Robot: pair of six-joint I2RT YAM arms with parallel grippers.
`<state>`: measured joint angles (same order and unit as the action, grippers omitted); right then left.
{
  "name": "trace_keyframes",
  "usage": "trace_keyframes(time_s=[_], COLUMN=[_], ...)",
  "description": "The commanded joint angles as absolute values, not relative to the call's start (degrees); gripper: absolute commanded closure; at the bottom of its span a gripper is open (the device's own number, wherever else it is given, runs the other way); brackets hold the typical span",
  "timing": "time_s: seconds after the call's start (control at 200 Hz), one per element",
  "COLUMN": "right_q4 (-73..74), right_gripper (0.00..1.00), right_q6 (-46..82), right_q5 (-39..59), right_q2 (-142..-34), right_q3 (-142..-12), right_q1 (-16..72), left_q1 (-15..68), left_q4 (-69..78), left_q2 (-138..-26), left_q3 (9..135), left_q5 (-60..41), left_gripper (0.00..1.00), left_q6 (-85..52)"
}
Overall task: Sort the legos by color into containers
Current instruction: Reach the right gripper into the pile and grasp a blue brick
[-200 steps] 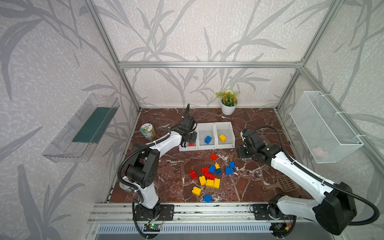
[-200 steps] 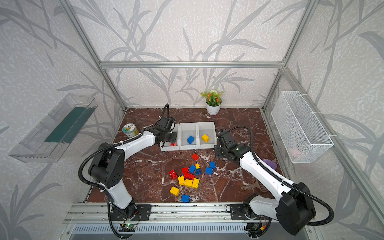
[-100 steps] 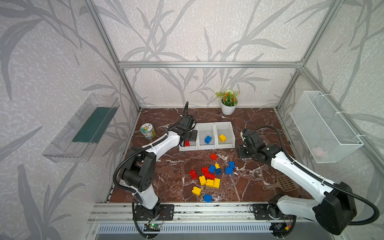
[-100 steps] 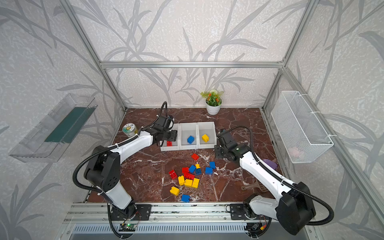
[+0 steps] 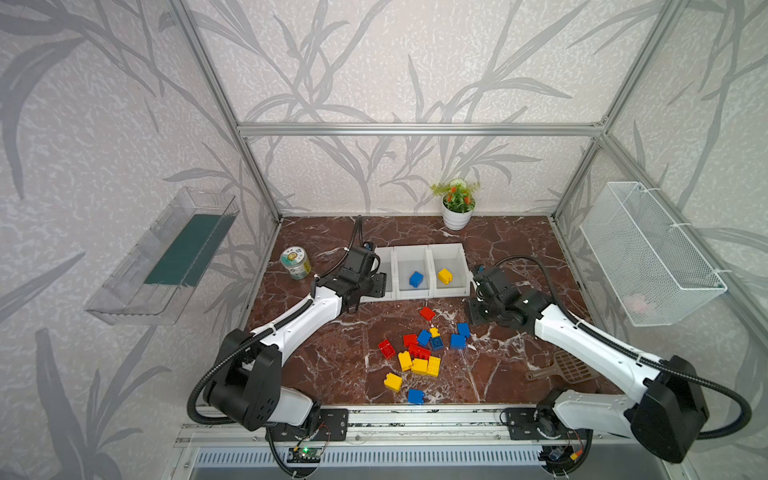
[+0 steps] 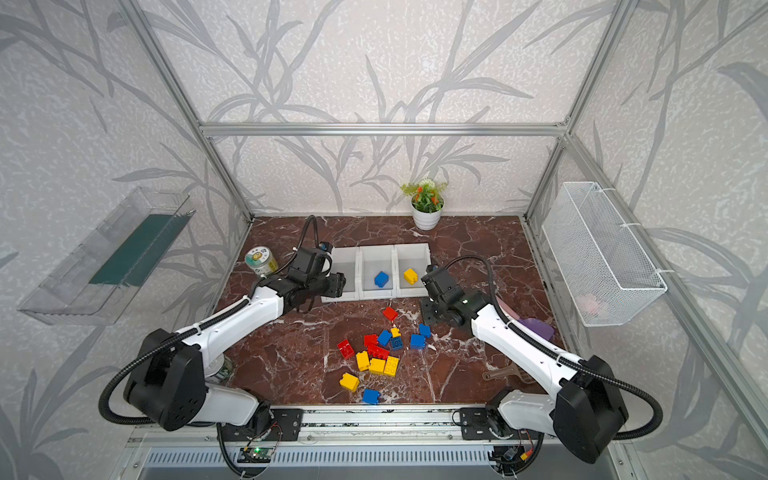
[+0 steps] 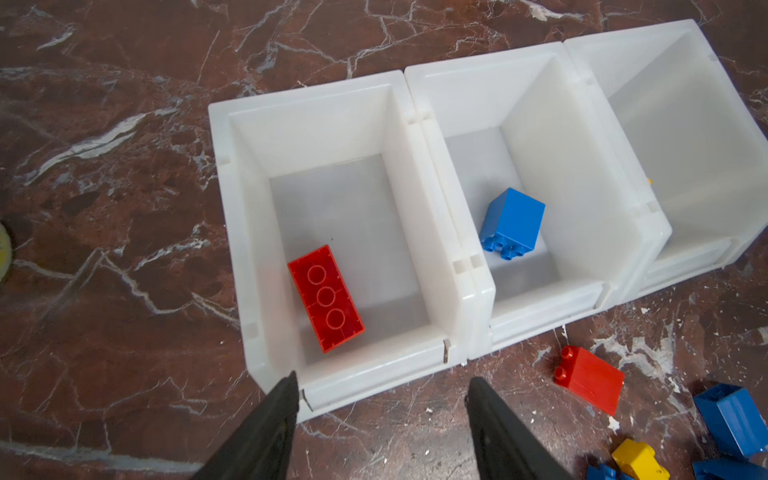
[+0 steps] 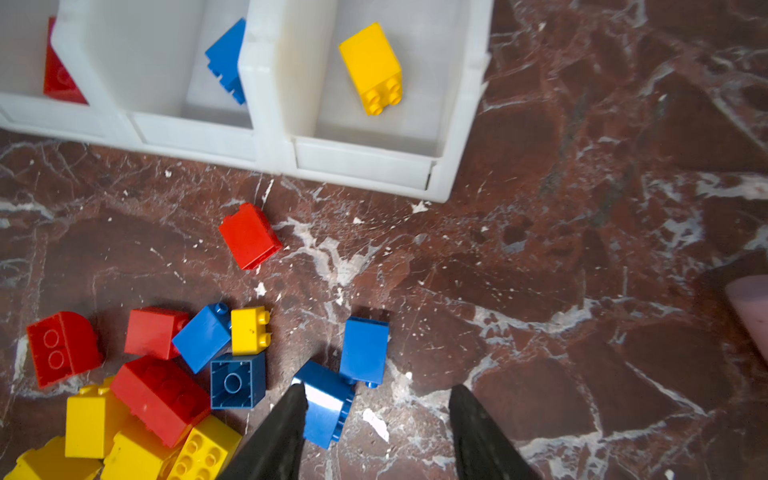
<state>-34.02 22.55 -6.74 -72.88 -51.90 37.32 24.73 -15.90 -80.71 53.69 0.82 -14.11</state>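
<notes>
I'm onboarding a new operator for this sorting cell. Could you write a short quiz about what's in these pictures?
1. True or false: each of the three white bins holds exactly one brick.
2. What colour is the brick in the bin nearest the right tool? A red, B blue, C yellow.
3. Is the left tool or the right tool clamping a brick?
Key: 1 true: one red brick, one blue brick, one yellow brick. 2 C. 3 neither; both stand open.

place: robot lab cell | evidence: aluminium frame (image 5: 415,129), wallpapered panels (image 5: 415,62), marble-look tabletop (image 5: 332,357)
</notes>
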Motion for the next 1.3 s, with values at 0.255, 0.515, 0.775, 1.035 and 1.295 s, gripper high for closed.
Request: trace_keyframes(time_s=[0.255, 0.515, 0.775, 1.035, 1.295], right_q4=[-36.4, -36.0, -35.4, -32.1, -30.7], right_gripper=[0.44, 0.45, 0.46, 0.49, 0.53], right_q6=[26.3, 28.4, 29.0, 29.1, 29.4], right_q5=[-4.4, -4.3, -3.6, -2.3, -1.2], right_q2=[-82.7, -87.9, -92.0, -93.9, -97.0], right_q3=[-55.9, -58.3, -59.1, -57.6, -58.1], right_q1=[47.4, 51.8, 54.1, 54.6, 54.6], left_q1=[24.5, 24.5, 24.5, 24.5, 24.5], left_q4=[-13.3, -12.7, -12.9, -14.1, -14.2], left_q2=[-75.4, -74.4, -74.5, -73.9, -74.6], left_q3=[48.9, 47.2, 47.2, 47.4, 48.0], left_q5=[2.1, 1.4, 1.4, 1.6, 1.6], left_gripper=[0.31, 0.31, 0.31, 0.31, 0.31], left_q6=[-16.3, -16.5, -16.6, -17.0, -16.8])
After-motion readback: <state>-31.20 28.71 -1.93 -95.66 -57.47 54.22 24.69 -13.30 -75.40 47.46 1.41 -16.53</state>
